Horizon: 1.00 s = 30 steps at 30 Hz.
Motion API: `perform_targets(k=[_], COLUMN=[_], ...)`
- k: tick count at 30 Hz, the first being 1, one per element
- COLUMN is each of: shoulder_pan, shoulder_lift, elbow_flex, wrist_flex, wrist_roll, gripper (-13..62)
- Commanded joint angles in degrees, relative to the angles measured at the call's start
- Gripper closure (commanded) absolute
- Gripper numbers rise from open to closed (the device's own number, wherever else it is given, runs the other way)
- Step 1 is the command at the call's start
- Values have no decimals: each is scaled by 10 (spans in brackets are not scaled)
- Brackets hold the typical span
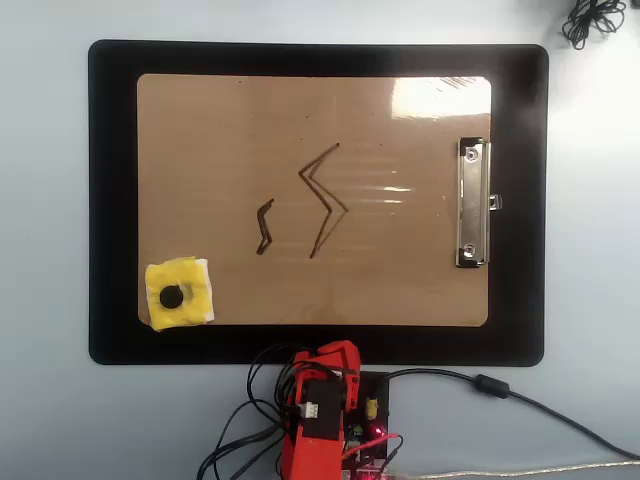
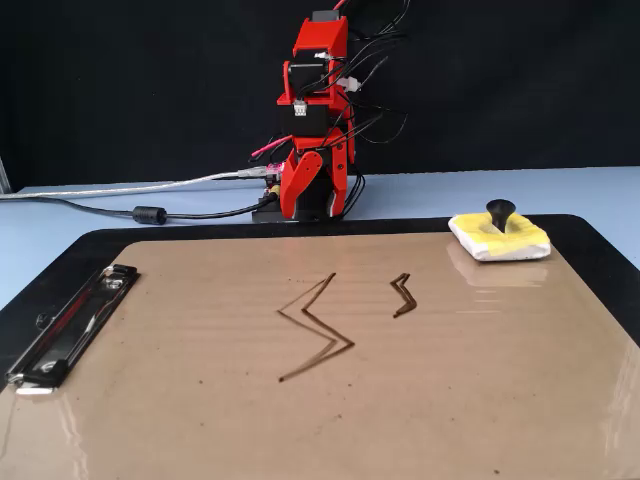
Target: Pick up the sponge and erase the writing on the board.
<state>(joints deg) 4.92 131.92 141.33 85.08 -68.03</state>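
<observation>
**Sponge at rest on a board corner, arm folded at its base**

The sponge is seen lying flat on the board, at the lower left corner in the overhead view and at the far right corner in the fixed view. Its black knob stands upright in the middle of the yellow pad, and whitish edges are visible around it.

The writing is found near the middle of the board, well apart from the sponge: a taller zigzag, and a smaller one beside it on the sponge's side. In the fixed view both zigzags are plainly legible, though glare washes out parts of the glossy surface.

The silver clip is fixed at the end opposite the sponge. The board is carried by a black mat, which lies on the pale blue bench.

The red arm is folded up at its base just beyond the mat's edge, among tangled cables. It is partly cut off at the bottom of the overhead view. The jaws cannot be made out in either view, so whether they are apart or together cannot be told.
</observation>
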Motion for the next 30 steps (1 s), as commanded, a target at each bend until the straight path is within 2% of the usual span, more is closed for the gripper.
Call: perform_targets(k=[1,17,24,27,30], shoulder_pan=[3,-21,-252,-394,-531], shoulder_lift=[24,26,27,27,25], elbow_flex=[3,-17,-171,-219,-221], wrist_flex=[17,13,-18,-99,-279], wrist_roll=[1,2,-77,-165,-265], gripper=[149,149,156,156,156])
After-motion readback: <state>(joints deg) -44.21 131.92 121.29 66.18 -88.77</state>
